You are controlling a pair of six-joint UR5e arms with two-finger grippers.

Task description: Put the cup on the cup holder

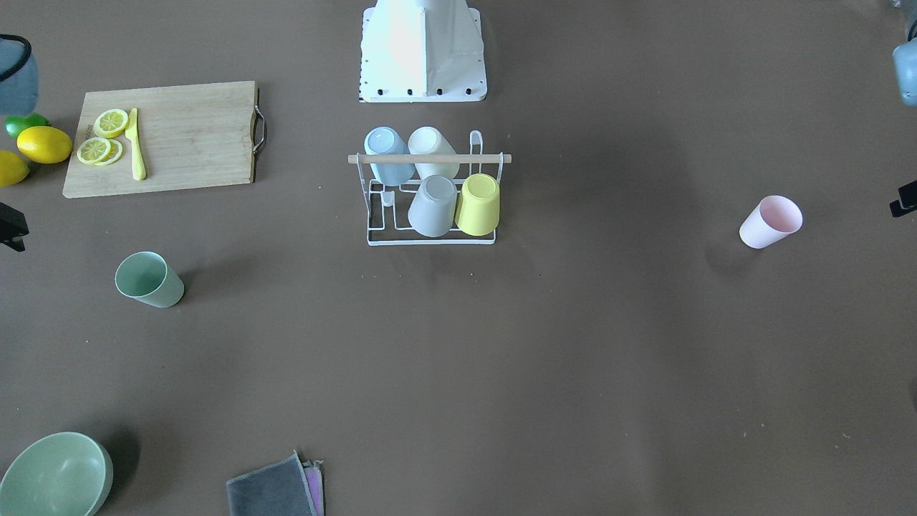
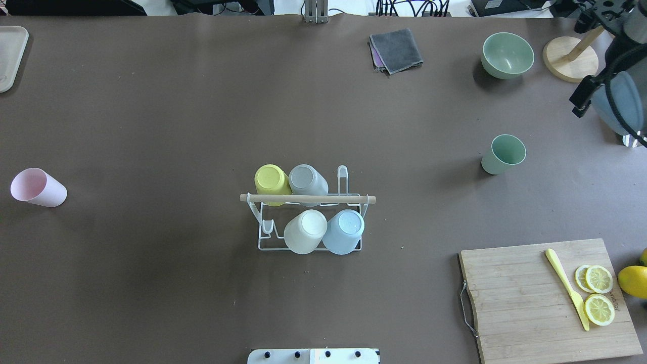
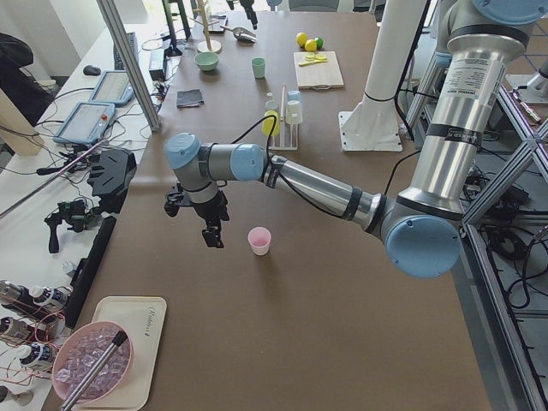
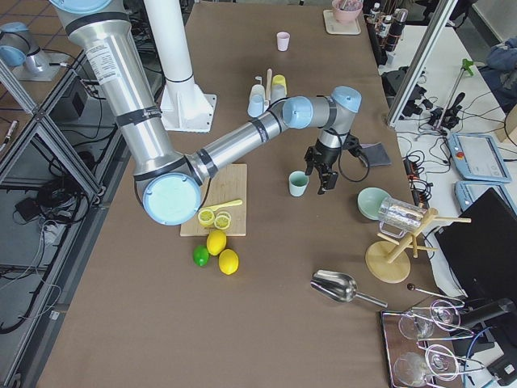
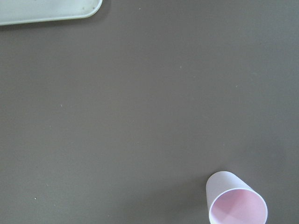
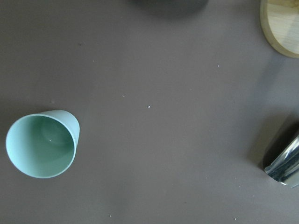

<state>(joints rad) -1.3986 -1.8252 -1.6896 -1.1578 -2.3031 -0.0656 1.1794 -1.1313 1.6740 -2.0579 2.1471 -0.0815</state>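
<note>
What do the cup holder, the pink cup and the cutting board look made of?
Cup holder: thin white-coated wire, likely metal, with a pale wooden rod. Pink cup: opaque matte plastic by its look, no glare. Cutting board: light wood or bamboo, visible strips, metal handle.

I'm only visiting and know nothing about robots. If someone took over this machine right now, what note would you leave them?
Left gripper: hangs beside the pink cup, not touching it; it is open.
Right gripper: hangs beside the green cup, apart from it; open.
Cup holder: mid-table, holding the yellow cup, grey cup, white cup and blue cup upside down; two pegs free.
Done: four cups racked.
Left: the pink and green cups, both upright on the table.
</note>
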